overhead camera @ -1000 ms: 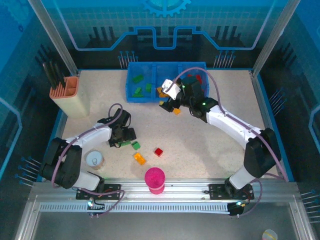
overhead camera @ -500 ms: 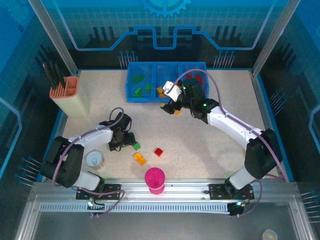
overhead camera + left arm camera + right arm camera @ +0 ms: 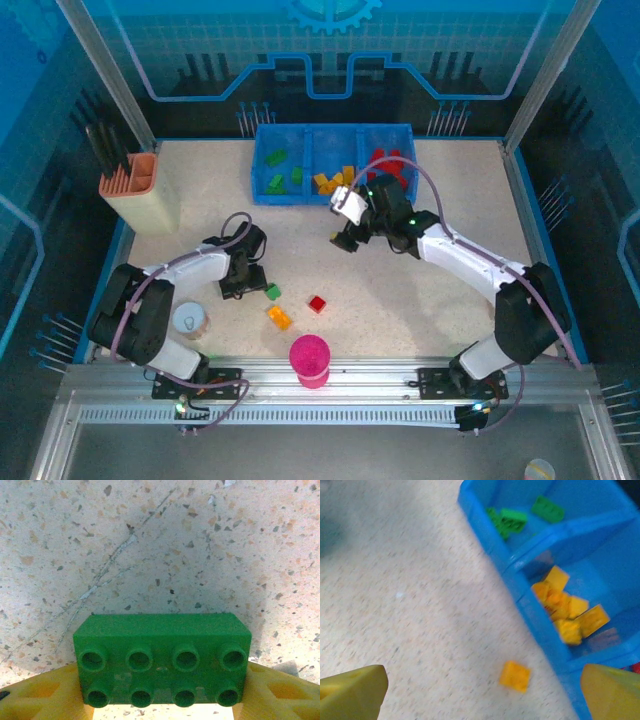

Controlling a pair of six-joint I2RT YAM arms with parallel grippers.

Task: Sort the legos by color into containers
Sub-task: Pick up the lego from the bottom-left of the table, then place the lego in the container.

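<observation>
A green lego [image 3: 161, 660] lies studs-up on the table with my left gripper [image 3: 162, 692] shut on it, the yellow fingers [image 3: 40, 695] pressing both its short ends. From above, that left gripper [image 3: 241, 285] is at the table's left middle. My right gripper [image 3: 346, 238] hangs open just in front of the blue tray [image 3: 333, 131]. Between its fingers [image 3: 350, 692] a small orange lego [image 3: 515, 676] lies on the table beside the tray wall [image 3: 530, 615]. The containers hold green legos [image 3: 285, 170], orange-yellow legos [image 3: 333, 180] and red legos [image 3: 388, 160].
Loose on the table are a green lego [image 3: 272, 291], an orange lego [image 3: 279, 317] and a red lego [image 3: 317, 303]. A pink cup [image 3: 310, 360] stands at the near edge, a small round tin [image 3: 188, 320] at the near left, a peach tool holder [image 3: 140, 190] at the far left.
My left gripper's jaws have narrowed onto the green lego. My right gripper has drawn back from the tray's front edge toward the near side, still open.
</observation>
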